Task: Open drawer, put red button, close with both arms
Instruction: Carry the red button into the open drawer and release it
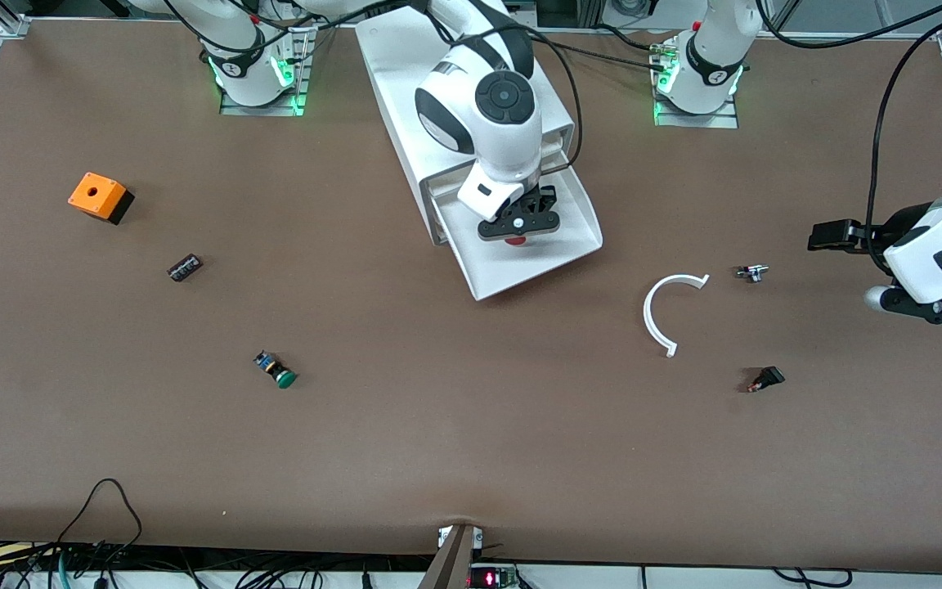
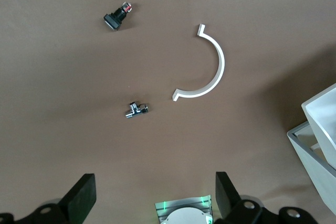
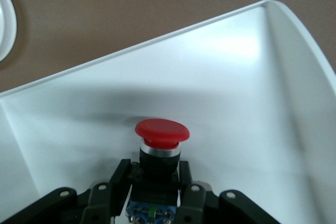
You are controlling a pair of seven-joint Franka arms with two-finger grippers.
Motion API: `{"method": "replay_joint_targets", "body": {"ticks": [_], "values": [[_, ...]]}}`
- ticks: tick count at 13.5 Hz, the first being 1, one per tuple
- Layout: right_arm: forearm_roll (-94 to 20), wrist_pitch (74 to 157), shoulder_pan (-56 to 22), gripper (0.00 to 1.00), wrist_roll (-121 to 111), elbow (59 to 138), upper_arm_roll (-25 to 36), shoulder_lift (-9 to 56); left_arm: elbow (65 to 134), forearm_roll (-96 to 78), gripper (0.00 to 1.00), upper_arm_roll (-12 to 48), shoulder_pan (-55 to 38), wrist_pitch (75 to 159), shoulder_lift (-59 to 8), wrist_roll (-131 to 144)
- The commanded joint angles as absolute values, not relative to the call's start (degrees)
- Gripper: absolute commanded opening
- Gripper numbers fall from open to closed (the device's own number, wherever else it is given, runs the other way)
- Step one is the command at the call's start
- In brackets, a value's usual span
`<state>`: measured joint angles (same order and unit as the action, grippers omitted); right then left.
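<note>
1. The right gripper (image 1: 518, 231) hangs over the open drawer (image 1: 569, 245), its fingers (image 3: 122, 174) pinching the black body of the red button (image 3: 161, 132) so the cap points clear of the grip; the right wrist view shows the button low inside the white tray, ready, by the look of it, to be let go.
2. The drawer stands pulled out of the white cabinet (image 1: 393, 74) toward the front camera, which leaves its tray open from above for the drop.
3. The left gripper (image 1: 835, 237) waits over the table (image 1: 471, 442) well apart from the drawer, toward the left arm's end, fingers (image 2: 81, 198) spread wide and holding nothing, seemingly kept clear until the closing push.
4. Near the drawer lies a white curved piece (image 1: 667, 307), with a small metal fitting (image 1: 752, 272) and a small black part (image 1: 765, 379) farther out.
5. Toward the right arm's end, well away from the drawer, lie the green button (image 1: 276, 370), a dark block (image 1: 184, 267) and the orange cube (image 1: 98, 196); nothing blocks the drawer's front.
</note>
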<state>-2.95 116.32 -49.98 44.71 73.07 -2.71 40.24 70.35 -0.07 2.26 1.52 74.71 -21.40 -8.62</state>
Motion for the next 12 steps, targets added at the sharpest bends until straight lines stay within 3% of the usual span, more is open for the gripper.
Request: {"method": "replay_joint_targets", "body": {"ticks": [1, 2, 3, 4, 5, 9, 12], "values": [[-1.1, 115.9, -50.9, 0.11, 45.8, 71.2, -2.3, 42.0, 71.2, 4.5, 1.00, 2.7, 0.4, 75.6, -20.6, -8.3], [-1.1, 115.9, -50.9, 0.29, 45.8, 71.2, -2.3, 42.0, 71.2, 4.9, 1.00, 2.8, 0.2, 75.6, -20.6, -8.3], [-1.4, 115.8, -50.7, 0.66, 45.7, 71.0, -2.0, 41.8, 71.2, 4.9, 1.00, 2.8, 0.2, 75.6, -20.6, -8.3], [-1.7, 115.3, -50.2, 0.76, 45.5, 70.7, -1.8, 41.3, 71.2, 5.0, 1.00, 2.8, 0.2, 75.7, -20.6, -8.4], [-1.8, 115.0, -49.8, 0.97, 45.4, 70.7, -1.6, 40.5, 71.2, 5.0, 1.00, 2.8, 0.1, 75.7, -20.6, -8.4], [-2.0, 111.0, -43.5, 1.00, 43.9, 70.7, -1.6, 33.7, 71.3, 6.2, 1.00, 2.8, -0.1, 75.3, -20.7, -8.9], [-4.4, 101.8, -34.5, 1.00, 30.6, 71.0, -1.8, 27.4, 71.3, 5.7, 1.00, 2.9, -0.3, 75.3, -20.7, -8.4]]}}
